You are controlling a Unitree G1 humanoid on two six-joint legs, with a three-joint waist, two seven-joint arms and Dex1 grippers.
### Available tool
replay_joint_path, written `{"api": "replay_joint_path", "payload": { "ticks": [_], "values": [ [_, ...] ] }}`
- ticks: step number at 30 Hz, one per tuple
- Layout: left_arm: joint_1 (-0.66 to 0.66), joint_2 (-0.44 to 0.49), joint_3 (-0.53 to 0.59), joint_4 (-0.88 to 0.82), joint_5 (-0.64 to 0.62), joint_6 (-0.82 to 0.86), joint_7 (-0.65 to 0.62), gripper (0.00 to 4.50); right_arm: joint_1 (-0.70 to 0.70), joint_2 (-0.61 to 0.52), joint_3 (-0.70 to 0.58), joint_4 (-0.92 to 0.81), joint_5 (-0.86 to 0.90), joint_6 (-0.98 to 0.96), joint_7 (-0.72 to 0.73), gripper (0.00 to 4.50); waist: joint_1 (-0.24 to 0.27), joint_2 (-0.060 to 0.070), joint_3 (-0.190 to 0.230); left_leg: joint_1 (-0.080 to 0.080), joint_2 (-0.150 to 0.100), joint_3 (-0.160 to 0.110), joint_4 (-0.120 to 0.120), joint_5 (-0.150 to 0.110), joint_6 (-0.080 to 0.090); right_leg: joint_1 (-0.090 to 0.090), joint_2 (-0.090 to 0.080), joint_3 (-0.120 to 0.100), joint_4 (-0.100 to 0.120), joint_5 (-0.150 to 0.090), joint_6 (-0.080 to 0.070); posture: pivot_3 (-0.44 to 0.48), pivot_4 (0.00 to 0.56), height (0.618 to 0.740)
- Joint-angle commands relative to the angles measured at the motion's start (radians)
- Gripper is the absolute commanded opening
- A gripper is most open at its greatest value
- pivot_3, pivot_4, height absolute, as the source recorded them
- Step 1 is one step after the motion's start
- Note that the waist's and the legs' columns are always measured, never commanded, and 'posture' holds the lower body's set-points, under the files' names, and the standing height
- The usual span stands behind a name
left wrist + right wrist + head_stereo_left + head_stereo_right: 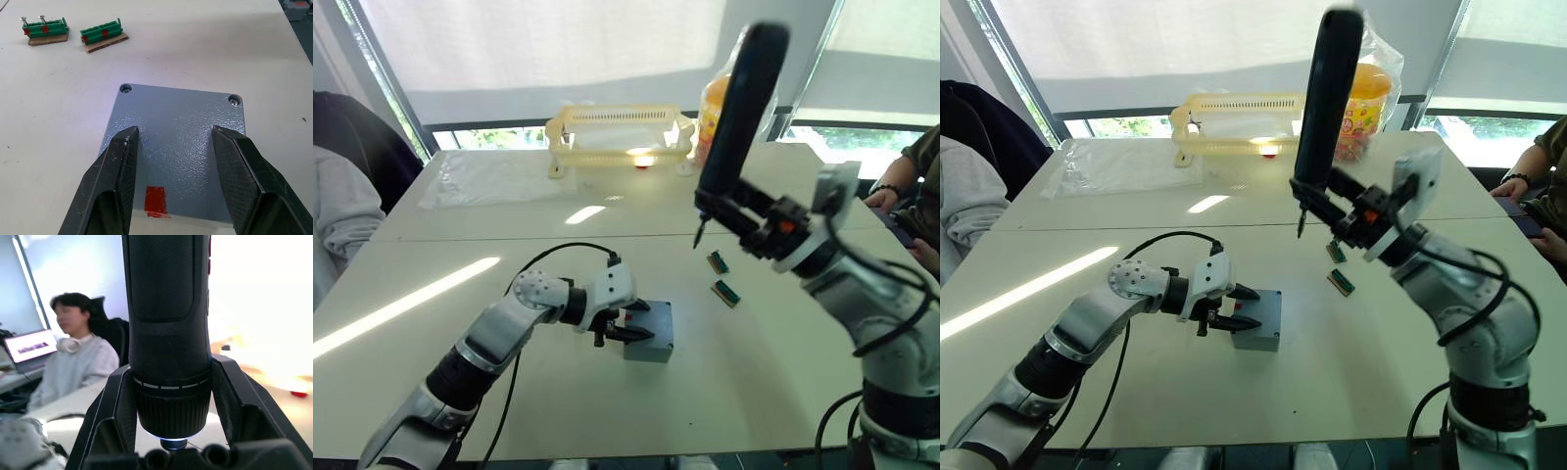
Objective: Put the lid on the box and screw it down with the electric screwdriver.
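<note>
In the left eye view, the box (651, 333) sits low and centre on the white desk (773, 372), with the lid (654, 318) already on top. The left gripper (628, 326) hovers over its left half, jaws parted and holding nothing. The right gripper (736, 211) at centre right is clamped round the electric screwdriver (740, 108), which stands nearly upright, long axis tipping slightly right at the top, bit down. The bit hangs above and to the upper right of the box, well apart from it.

The right eye view shows two green terminal blocks (1339, 266) to the right of bit and box.

In the left wrist view the open jaws hover over the lid, whose two far corners each show a screw head (126, 89); a red mark (156, 200) lies near the jaws.

In the right wrist view the jaws squeeze the screwdriver's body from both sides; a person (73, 360) sits behind.
</note>
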Motion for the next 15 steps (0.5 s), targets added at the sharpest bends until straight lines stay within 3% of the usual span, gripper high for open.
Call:
{"api": "replay_joint_path", "payload": {
  "ticks": [1, 5, 7, 12, 15],
  "values": [
    [0.016, 0.027, 0.032, -0.021, -0.014, 0.057, 0.007, 2.35, -0.032, -0.133, -0.098, 0.111, 0.186, 0.185, -0.141, 1.75, 0.0, -0.001, 0.002, 0.0, 0.0, 0.0, 0.0, 0.0, 0.0, 0.0, 0.0, 0.0, 0.0, 0.0, 0.0, 0.0, 0.15, 0.74],
    [-0.024, 0.02, 0.173, -0.098, -0.15, 0.161, 0.013, 2.35, -0.043, -0.395, -0.07, 0.298, 0.227, 0.438, -0.066, 1.75, 0.001, 0.006, 0.014, -0.013, -0.001, 0.001, 0.006, 0.0, 0.001, -0.01, -0.002, 0.0, 0.0, 0.0, -0.001, 0.0, 0.15, 0.74],
    [-0.039, 0.045, 0.229, -0.129, -0.2, 0.202, 0.004, 2.35, -0.011, -0.491, -0.037, 0.358, 0.16, 0.474, 0.026, 1.75, 0.0, 0.005, 0.021, -0.015, -0.002, 0.002, 0.006, 0.001, 0.001, -0.013, -0.002, 0.001, 0.0, 0.001, 0.0, 0.0, 0.15, 0.74],
    [0.014, 0.184, 0.291, -0.149, -0.242, 0.21, -0.061, 2.35, 0.104, -0.634, 0.025, 0.387, 0.059, 0.483, 0.288, 1.75, -0.007, 0.006, 0.023, -0.019, -0.002, 0.005, 0.003, -0.002, 0.006, -0.019, 0.004, 0.0, 0.001, 0.003, 0.009, 0.0, 0.15, 0.74],
    [0.062, 0.243, 0.286, -0.136, -0.227, 0.16, -0.097, 2.35, 0.122, -0.707, 0.127, 0.43, -0.009, 0.554, 0.351, 1.75, -0.007, 0.01, 0.026, -0.019, -0.001, 0.004, 0.001, -0.003, 0.007, -0.021, 0.007, 0.0, 0.003, 0.001, 0.009, 0.0, 0.15, 0.74]
  ]
}}
